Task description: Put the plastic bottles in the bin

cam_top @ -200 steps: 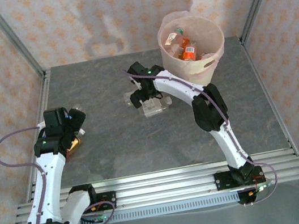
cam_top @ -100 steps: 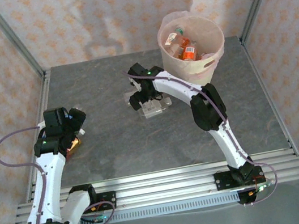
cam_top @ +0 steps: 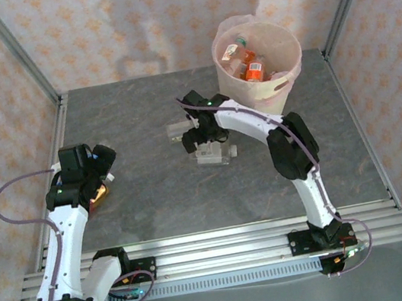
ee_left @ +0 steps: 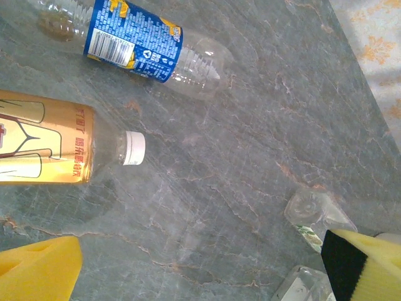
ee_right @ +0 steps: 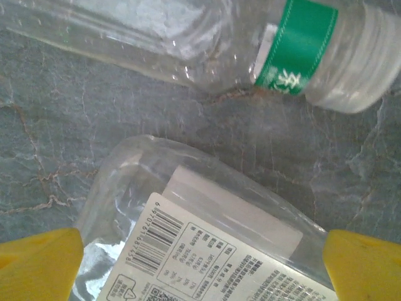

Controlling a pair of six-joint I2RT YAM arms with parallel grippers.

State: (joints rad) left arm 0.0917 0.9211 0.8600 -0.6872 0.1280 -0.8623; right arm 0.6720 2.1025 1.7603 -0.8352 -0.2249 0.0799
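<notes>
In the right wrist view a clear plastic bottle with a white barcode label (ee_right: 207, 257) lies on the table between the yellow pads (ee_right: 37, 266) of my right gripper (ee_right: 202, 266), which is open and straddles it. A second clear bottle with a green label (ee_right: 294, 50) lies just beyond. From above, my right gripper (cam_top: 205, 138) hovers over that clear bottle (cam_top: 215, 153), left of the bin (cam_top: 278, 93), which holds several bottles (cam_top: 252, 69). My left gripper (ee_left: 203, 276) is open over bare table, near an orange-labelled bottle (ee_left: 44, 147) and a blue-labelled bottle (ee_left: 135, 41).
Metal frame posts (cam_top: 14, 50) and patterned walls enclose the grey stone table (cam_top: 156, 204). Two more clear bottles (ee_left: 313, 216) lie by the left gripper's right finger. From above, a clear bottle (cam_top: 177, 130) lies left of the right gripper, and the orange bottle (cam_top: 99, 194) pokes out beside the left arm.
My right arm has shifted toward the near side and slightly right, settling over the clear bottle, which has slid a little nearer. The left arm has not moved.
</notes>
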